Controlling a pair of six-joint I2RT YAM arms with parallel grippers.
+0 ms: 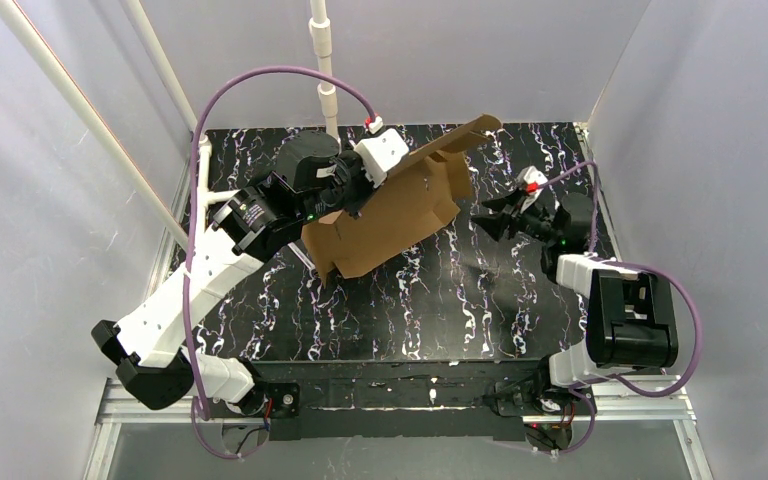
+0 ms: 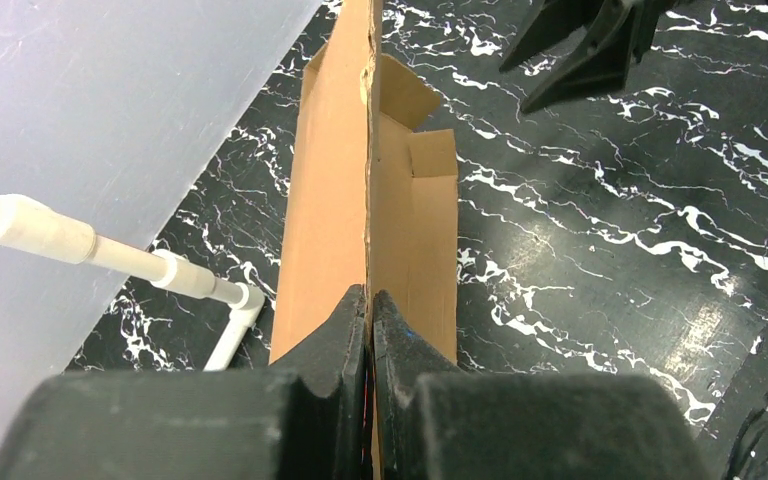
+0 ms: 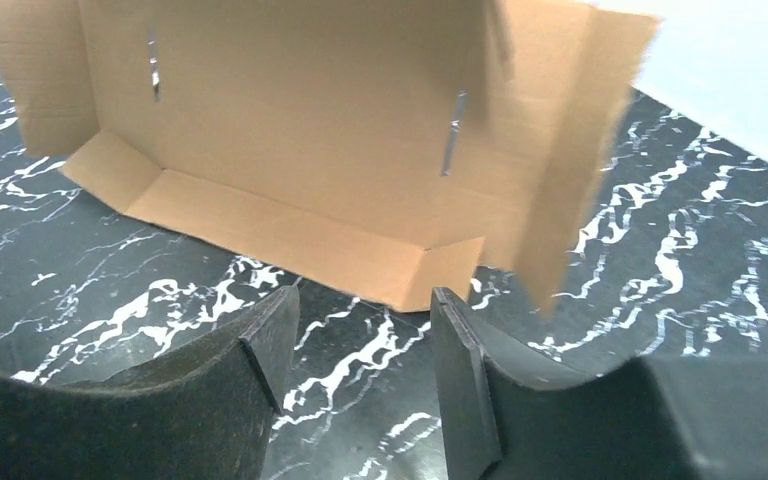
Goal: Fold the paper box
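The paper box (image 1: 390, 210) is a brown cardboard sheet with flaps and slits, held tilted above the black marbled table (image 1: 440, 300). My left gripper (image 1: 360, 195) is shut on the sheet's edge, its fingers (image 2: 350, 330) pinching the cardboard (image 2: 330, 200) seen edge-on. My right gripper (image 1: 485, 215) hovers just right of the sheet, open with nothing between its fingers (image 3: 270, 340). In the right wrist view the box (image 3: 300, 130) shows its inner face, a folded lower flap and two slits, a short way ahead of the jaws (image 3: 365, 305).
A white pipe frame (image 1: 322, 60) rises at the back and along the left side (image 2: 110, 255). Grey walls enclose the table on three sides. The arm bases sit at the near edge (image 1: 390, 400).
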